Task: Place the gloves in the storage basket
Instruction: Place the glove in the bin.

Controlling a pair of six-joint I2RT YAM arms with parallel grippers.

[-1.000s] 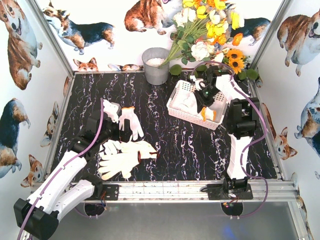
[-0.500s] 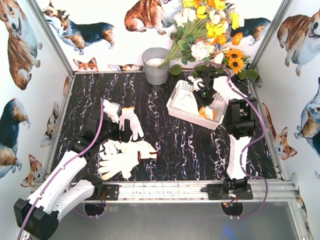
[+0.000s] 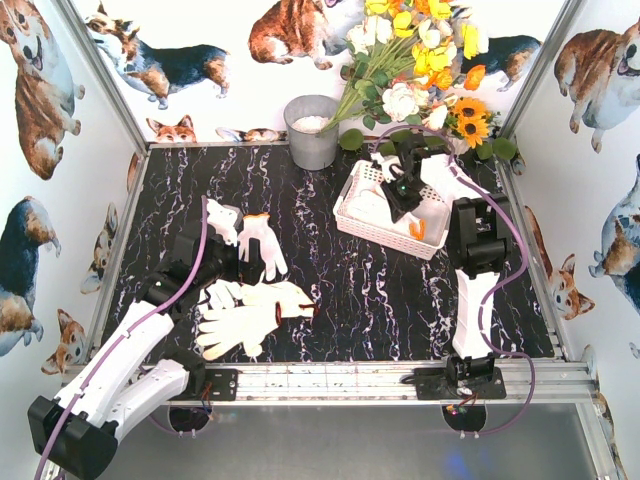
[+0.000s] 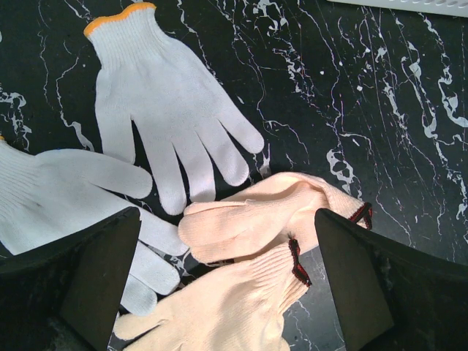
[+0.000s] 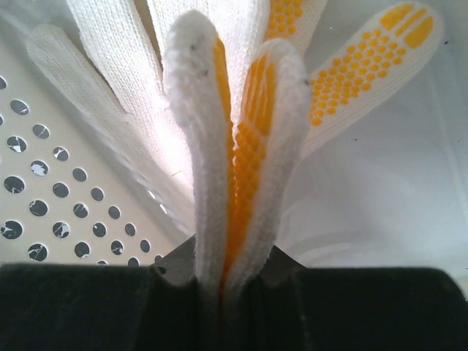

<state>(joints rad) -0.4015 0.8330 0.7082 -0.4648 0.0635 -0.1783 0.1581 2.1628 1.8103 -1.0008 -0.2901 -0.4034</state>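
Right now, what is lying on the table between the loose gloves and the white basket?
Nothing: in the top view, only bare black marbled table separates the loose gloves from the white basket.

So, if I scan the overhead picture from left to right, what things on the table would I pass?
loose gloves → grey metal bucket → white basket
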